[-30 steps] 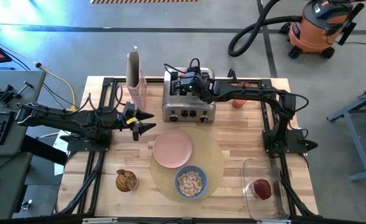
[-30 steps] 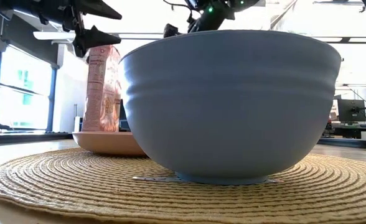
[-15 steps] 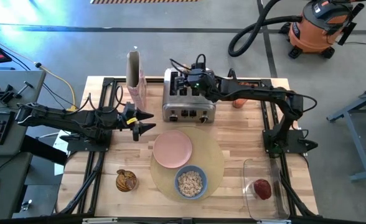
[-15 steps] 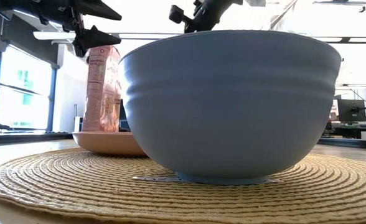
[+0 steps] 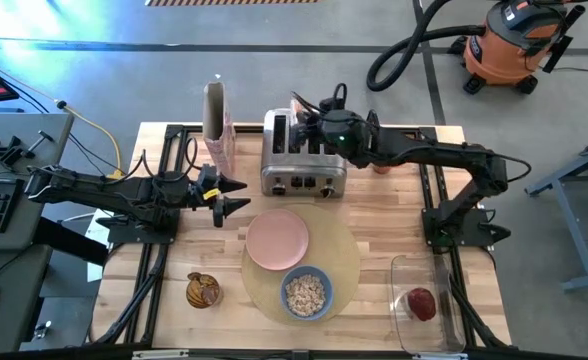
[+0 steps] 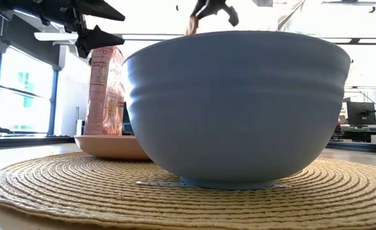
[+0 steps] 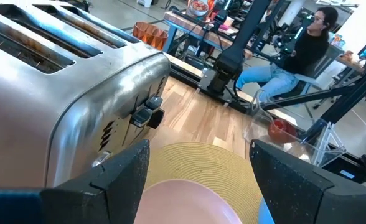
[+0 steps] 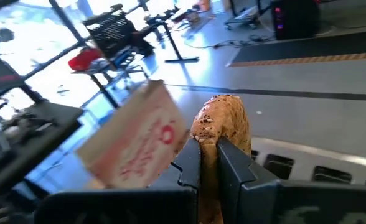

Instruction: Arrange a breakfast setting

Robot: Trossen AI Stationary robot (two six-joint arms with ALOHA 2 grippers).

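Round tan woven placemat (image 5: 342, 262), pink plate (image 5: 277, 240) & blue cereal bowl (image 5: 306, 292) set. Right gripper (image 8: 209, 163) pinches toasted bagel half (image 8: 221, 122) above steel toaster (image 5: 296, 160); still needs plating. Left gripper (image 5: 236, 195) waits w/ jaws wide.

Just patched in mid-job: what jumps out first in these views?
The right pincer stands out first, shut on a toasted bagel half held above the steel toaster at the table's far side. The left pincer waits open left of the pink plate. Nearer, the blue bowl of cereal sits on the round placemat.
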